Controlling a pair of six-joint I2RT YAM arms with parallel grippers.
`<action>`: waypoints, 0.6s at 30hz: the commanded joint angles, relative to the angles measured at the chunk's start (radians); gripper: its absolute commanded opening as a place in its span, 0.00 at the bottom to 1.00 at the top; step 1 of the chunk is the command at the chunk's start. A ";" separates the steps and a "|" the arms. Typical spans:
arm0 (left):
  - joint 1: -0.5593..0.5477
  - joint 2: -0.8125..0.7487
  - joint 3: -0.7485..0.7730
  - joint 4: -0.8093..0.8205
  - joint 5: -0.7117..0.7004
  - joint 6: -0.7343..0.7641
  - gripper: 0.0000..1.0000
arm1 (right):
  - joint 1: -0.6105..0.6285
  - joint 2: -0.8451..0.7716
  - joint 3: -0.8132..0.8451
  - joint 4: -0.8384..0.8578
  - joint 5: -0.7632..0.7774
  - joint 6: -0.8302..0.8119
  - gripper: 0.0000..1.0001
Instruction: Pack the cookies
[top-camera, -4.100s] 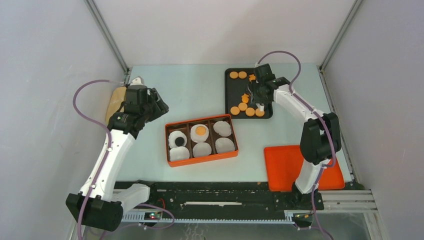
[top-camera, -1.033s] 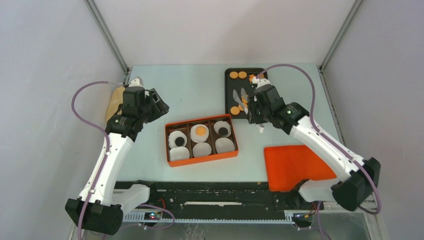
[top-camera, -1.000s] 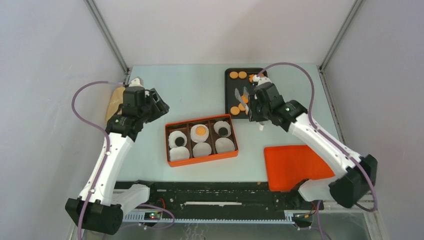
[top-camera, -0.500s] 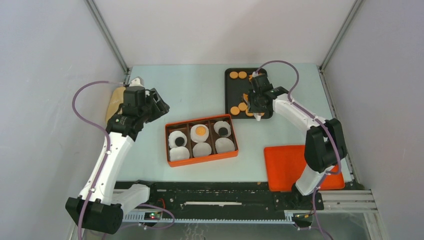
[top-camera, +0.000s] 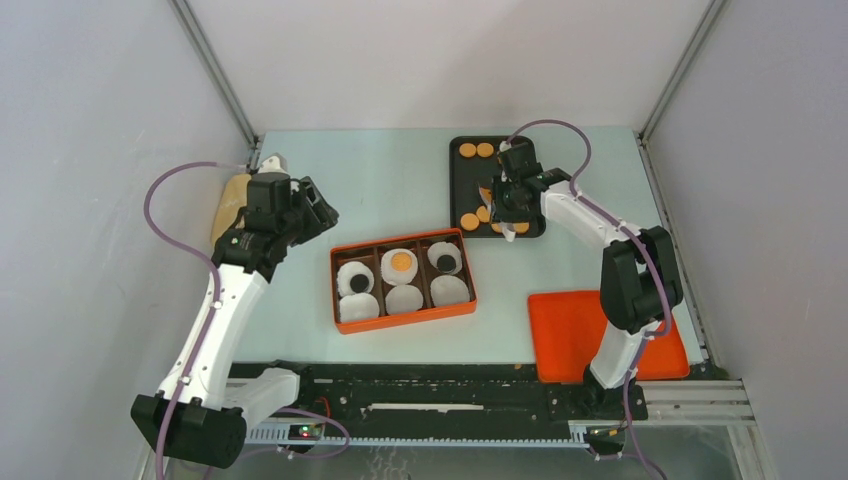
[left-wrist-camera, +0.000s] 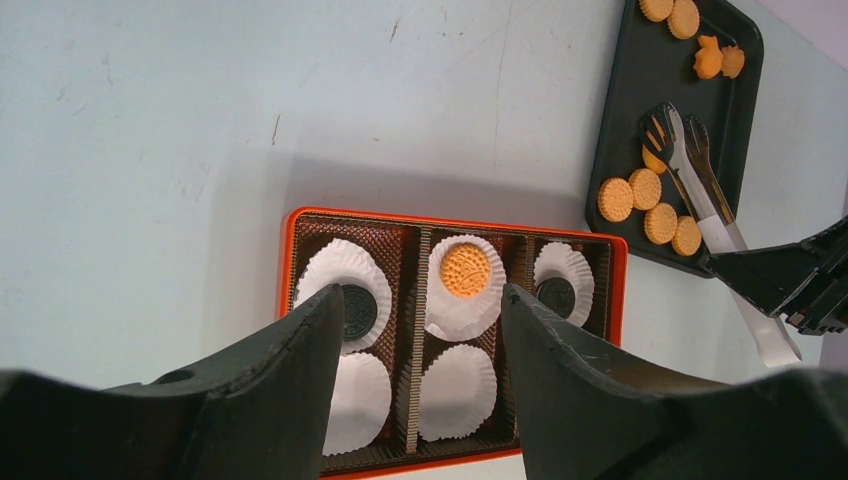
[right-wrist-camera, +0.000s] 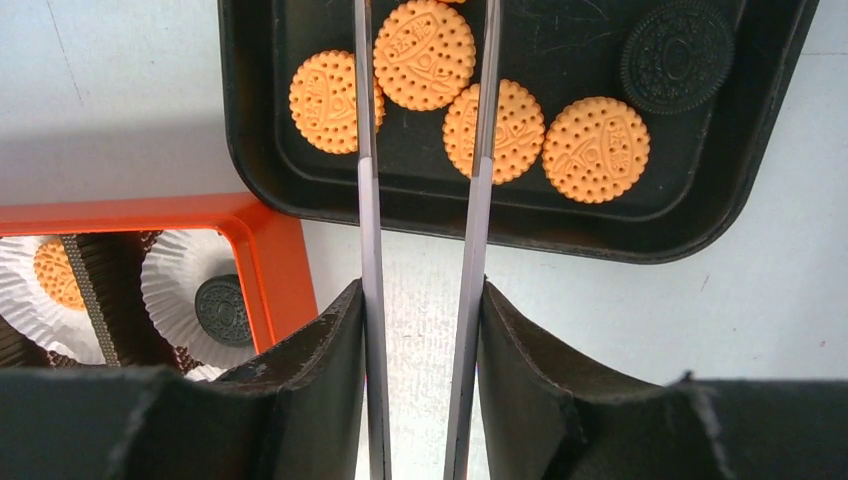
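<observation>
- Most cookies (right-wrist-camera: 425, 40) lie loose on the black tray (right-wrist-camera: 690, 160), at 1 o'clock from the orange box (left-wrist-camera: 288, 300). Three already sit in the far-row liner cups (left-wrist-camera: 458, 378), while the near row is unfilled.
- The tongs (right-wrist-camera: 366, 250) straddle one orange cookie with their arms spread, probably lining up a pinch.
- The right gripper (right-wrist-camera: 420, 300) is clamped on the tongs, lightly enough that their tips stay apart.
- The left gripper (left-wrist-camera: 422, 295), jaws apart and empty, hovers at 10 o'clock from the box, likely parked clear of the packing path.
</observation>
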 joint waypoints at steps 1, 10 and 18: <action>0.010 -0.011 -0.032 0.010 -0.005 0.024 0.64 | 0.007 -0.062 0.033 -0.014 -0.014 -0.006 0.09; 0.010 -0.028 -0.041 0.009 0.020 0.011 0.64 | 0.010 -0.074 0.020 -0.100 0.045 0.011 0.20; 0.010 -0.028 -0.050 0.012 0.027 0.006 0.63 | 0.020 -0.096 0.022 -0.088 0.022 -0.002 0.00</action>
